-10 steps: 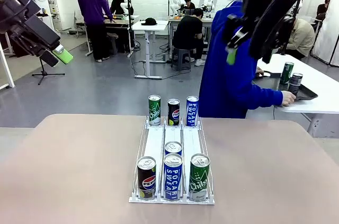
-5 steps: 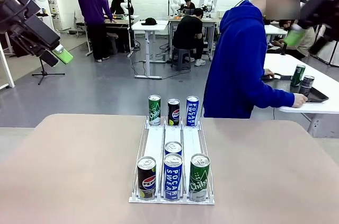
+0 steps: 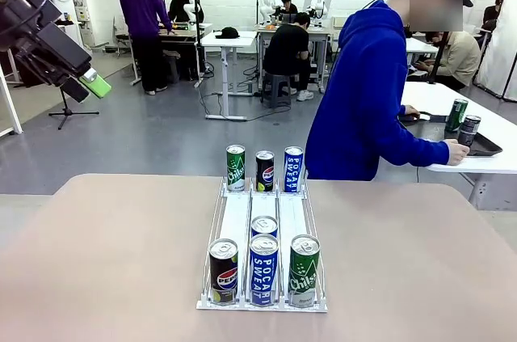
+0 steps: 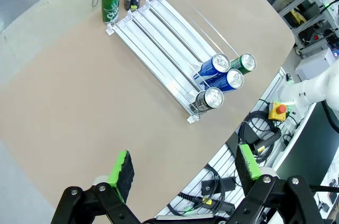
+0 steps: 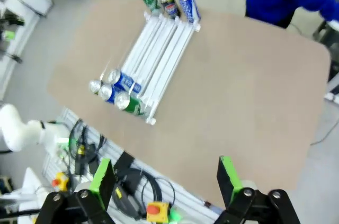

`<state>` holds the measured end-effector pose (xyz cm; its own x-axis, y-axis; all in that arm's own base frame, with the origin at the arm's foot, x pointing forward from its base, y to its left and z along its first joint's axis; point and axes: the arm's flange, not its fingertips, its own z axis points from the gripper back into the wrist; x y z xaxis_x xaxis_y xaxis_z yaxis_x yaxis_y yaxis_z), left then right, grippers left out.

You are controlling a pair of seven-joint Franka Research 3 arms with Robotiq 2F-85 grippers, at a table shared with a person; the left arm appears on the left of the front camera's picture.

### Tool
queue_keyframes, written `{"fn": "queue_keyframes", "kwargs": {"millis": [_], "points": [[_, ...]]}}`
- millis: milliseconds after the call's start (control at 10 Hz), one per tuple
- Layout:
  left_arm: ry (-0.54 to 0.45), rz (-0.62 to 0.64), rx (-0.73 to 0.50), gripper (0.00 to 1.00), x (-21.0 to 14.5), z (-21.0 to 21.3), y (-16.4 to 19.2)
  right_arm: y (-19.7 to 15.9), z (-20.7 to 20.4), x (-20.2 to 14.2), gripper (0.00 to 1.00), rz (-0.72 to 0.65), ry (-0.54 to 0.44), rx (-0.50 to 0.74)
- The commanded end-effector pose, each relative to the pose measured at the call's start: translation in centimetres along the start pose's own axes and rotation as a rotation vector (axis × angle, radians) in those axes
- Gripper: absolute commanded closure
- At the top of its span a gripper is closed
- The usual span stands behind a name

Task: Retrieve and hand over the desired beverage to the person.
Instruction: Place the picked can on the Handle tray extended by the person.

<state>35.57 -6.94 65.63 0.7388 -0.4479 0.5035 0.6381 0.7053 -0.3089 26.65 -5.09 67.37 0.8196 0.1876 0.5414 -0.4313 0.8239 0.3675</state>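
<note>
Gaping left gripper [image 4: 183,168], right gripper [image 5: 165,179] (both empty)

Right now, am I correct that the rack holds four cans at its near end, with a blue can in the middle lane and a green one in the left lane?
Not quite. The front view shows the green can in the right lane of the rack; the left lane holds a black can. The rest stands: four cans at the near end, with a blue can in the middle lane.
</note>
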Motion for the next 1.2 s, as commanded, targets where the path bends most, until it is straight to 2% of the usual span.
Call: {"fn": "queue_keyframes", "kwargs": {"millis": [0, 100, 200, 1100], "points": [[0.01, -0.012, 0.007, 0.0, 0.0, 0.3, 0.1, -0.3, -2.5, 1.0, 0.0, -0.044, -0.069, -0.015], [0.01, -0.012, 0.007, 0.0, 0.0, 0.3, 0.1, -0.2, -3.1, 1.6, 0.0, -0.065, -0.064, -0.042], [0.01, -0.012, 0.007, 0.0, 0.0, 0.3, 0.1, -0.6, -0.4, 0.2, 0.0, -0.021, -0.039, -0.007], [0.01, -0.012, 0.007, 0.0, 0.0, 0.3, 0.1, -0.6, -0.4, 0.2, 0.0, -0.021, -0.039, -0.007]]}}
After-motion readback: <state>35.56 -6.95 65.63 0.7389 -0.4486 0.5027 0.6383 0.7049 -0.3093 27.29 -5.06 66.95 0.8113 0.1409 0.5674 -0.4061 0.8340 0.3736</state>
